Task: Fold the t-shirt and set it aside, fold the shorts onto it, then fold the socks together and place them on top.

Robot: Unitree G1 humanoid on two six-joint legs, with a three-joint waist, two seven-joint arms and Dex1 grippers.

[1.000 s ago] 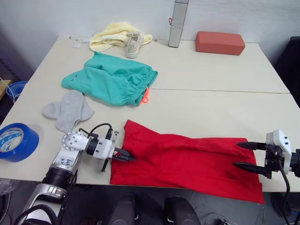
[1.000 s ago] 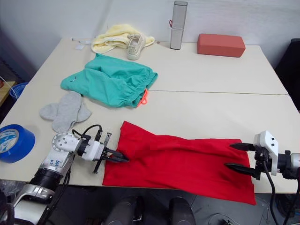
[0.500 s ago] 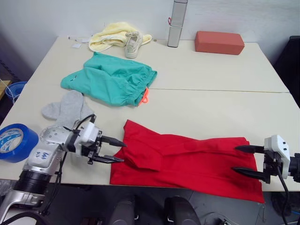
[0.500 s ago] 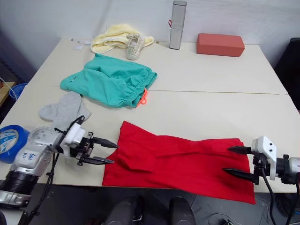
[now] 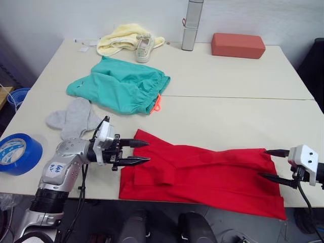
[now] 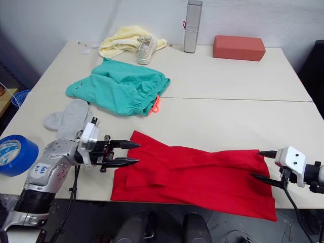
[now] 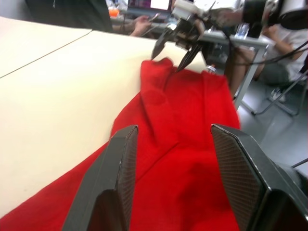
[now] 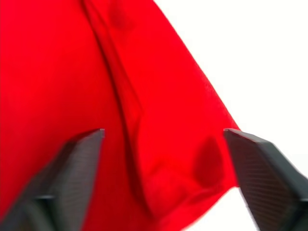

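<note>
Fingers on the left gripper (image 5: 140,152) are spread and empty, tips hovering just over the left end of the bright red cotton t-shirt (image 5: 202,174). A second ago they were pinched shut on that edge; half a second ago they had let go and pulled back off the cloth toward the counter's left side. Now they've come back in, higher up near the shirt's far-left corner.

Right gripper (image 5: 276,165) fingers are also open and holding nothing, sitting at the shirt's right end near the counter's front-right corner. That arm has drifted slightly outward over the same second.

Shirt lies as a long band along the front edge of the pale counter (image 5: 228,111), with its lower hem hanging over. A flap is now folded inward at the left end, which wasn't there a second ago, so the left release probably laid that fold down; the fold's crease is hard to read.

Teal-green shorts with the orange drawstring (image 5: 121,83) and the light grey ankle socks (image 5: 75,117) sit untouched toward the left side.

Read: still mid t-shirt fold, both ends likely being re-gripped next.
</note>
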